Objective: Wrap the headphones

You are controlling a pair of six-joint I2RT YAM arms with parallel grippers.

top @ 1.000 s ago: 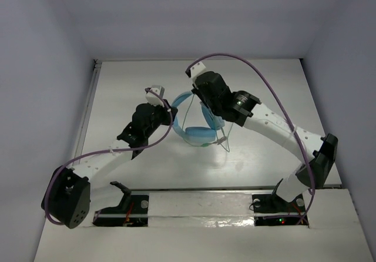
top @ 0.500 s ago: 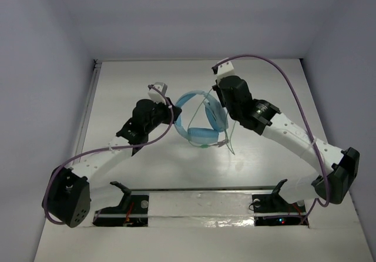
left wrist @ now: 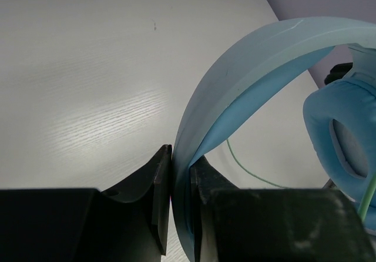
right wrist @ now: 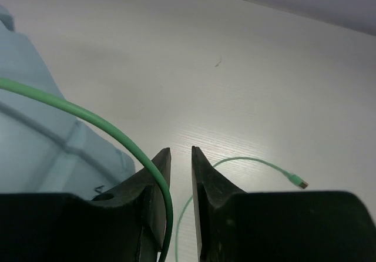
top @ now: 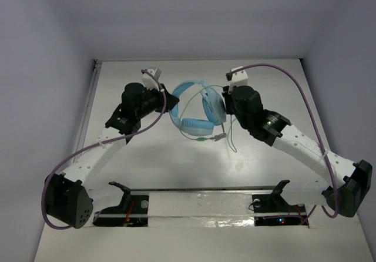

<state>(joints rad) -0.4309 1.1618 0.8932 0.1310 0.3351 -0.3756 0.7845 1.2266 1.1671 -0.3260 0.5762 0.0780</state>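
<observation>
The light blue headphones (top: 197, 106) hang between my two arms at the table's middle, one ear cup (top: 212, 104) to the right and the other (top: 197, 127) lower. My left gripper (top: 166, 100) is shut on the padded headband (left wrist: 252, 56); in the left wrist view the jaws (left wrist: 181, 162) pinch its edge, with an ear cup (left wrist: 338, 133) at the right. My right gripper (top: 226, 106) sits beside the right ear cup (right wrist: 35, 133), its jaws (right wrist: 181, 153) nearly closed with the pale-green cable (right wrist: 76, 110) running over the left finger into the gap. The cable's loose end (top: 230, 135) lies on the table with its plug (right wrist: 301, 184).
Thick purple robot cables (top: 294, 83) arch over both arms. White walls close in the table on three sides, with a rail (top: 91, 109) along the left edge. The arm mounts (top: 200, 200) stand along the near edge.
Both arms moved apart. The headphones still hang between them, and the right gripper went from above the headband to the right of the ear cup.
</observation>
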